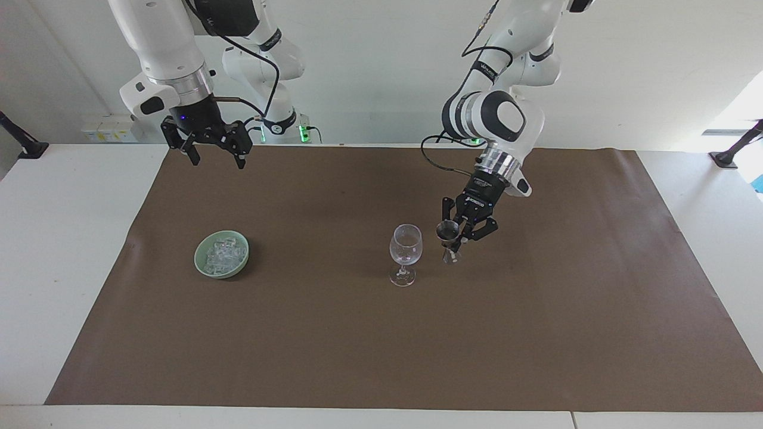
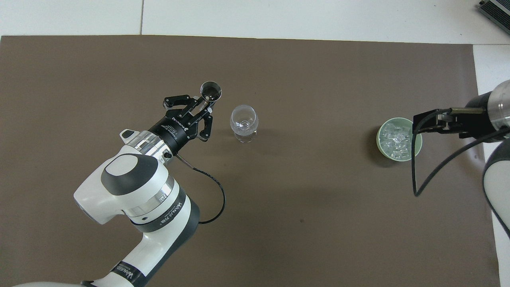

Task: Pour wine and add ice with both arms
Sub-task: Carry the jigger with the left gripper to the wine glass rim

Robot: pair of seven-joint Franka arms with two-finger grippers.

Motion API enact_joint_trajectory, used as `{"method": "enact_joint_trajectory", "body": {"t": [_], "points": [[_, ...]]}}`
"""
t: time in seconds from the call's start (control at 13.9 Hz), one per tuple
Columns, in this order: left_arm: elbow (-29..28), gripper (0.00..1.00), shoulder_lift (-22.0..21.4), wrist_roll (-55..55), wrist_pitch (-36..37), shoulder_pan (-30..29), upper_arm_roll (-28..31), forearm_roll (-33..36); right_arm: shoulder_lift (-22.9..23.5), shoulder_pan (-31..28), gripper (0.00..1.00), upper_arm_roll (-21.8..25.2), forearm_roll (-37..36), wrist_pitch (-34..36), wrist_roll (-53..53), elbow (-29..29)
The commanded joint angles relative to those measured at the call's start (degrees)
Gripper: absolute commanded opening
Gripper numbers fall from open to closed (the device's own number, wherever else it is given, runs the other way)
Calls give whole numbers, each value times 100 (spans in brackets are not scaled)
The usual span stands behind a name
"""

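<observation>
White walls are backing a white table [image 1: 65, 238] that is lying under a brown mat [image 1: 357, 333]. Near the mat's middle a clear stemmed wine glass [image 1: 405, 253] is standing upright. The left gripper [image 1: 456, 233] is hanging just beside the glass, toward the left arm's end of the table, with its fingers clamped together on the waist of a small metal jigger [image 1: 448, 239]; the jigger is being held clear of the mat, roughly upright, with its open cup facing up. Toward the right arm's end a pale green bowl [image 1: 222, 254] is sitting on the mat, and the ice [image 1: 224, 252] is lying heaped inside it. The right gripper [image 1: 216, 156] is waiting high over the mat, above the bowl's end, with its fingers standing wide apart and holding nothing.
</observation>
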State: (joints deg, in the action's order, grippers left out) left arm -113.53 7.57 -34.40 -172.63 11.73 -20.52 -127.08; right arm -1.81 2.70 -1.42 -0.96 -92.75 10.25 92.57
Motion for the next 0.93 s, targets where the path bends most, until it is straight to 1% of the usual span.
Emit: {"method": "enact_joint_trajectory", "body": {"t": [0.0, 0.36, 0.65, 0.86], "points": [[243, 0, 165, 91, -340, 215, 57, 200, -13, -24, 100, -16, 17, 46, -58, -20], [454, 0, 306, 117, -771, 496, 65, 631, -21, -24, 100, -16, 17, 46, -58, -20], [472, 0, 342, 117, -834, 541, 57, 1201, -13, -24, 100, -16, 17, 46, -58, -20], [472, 0, 359, 327, -930, 637, 57, 1282, -21, -24, 100, -16, 17, 46, -58, -20]]}}
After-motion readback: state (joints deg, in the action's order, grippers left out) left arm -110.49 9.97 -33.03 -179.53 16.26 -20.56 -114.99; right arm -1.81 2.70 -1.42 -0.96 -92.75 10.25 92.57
